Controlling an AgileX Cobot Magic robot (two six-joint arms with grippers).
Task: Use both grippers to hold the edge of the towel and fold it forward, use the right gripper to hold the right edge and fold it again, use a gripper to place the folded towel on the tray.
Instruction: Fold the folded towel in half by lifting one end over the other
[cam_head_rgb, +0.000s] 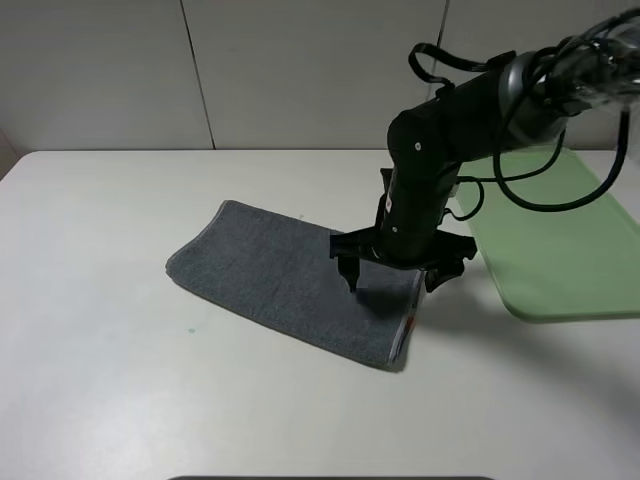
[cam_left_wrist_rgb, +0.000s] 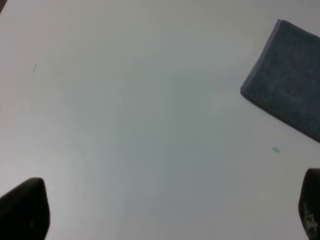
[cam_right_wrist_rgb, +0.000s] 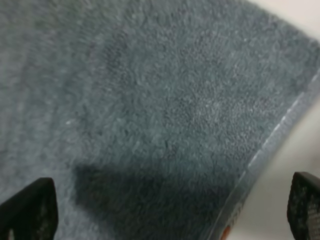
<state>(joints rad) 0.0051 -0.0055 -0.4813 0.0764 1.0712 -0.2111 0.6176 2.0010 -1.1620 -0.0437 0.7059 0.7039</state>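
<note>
The towel (cam_head_rgb: 285, 280) looks folded once, lying on the table (cam_head_rgb: 100, 350) near the tray (cam_head_rgb: 560, 240). My right gripper (cam_head_rgb: 392, 280) hangs over its right edge, jaws apart, like my left gripper (cam_left_wrist_rgb: 167, 215). The second fold is left.

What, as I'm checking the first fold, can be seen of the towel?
The towel is dark grey terry cloth, apparently folded into a long, thick rectangle. It lies flat and skewed on the white table, apart from the tray. A sliver of orange-and-white band shows at its right end. The right gripper hangs open, straddling that end's edge; whether it touches cannot be told.
</note>
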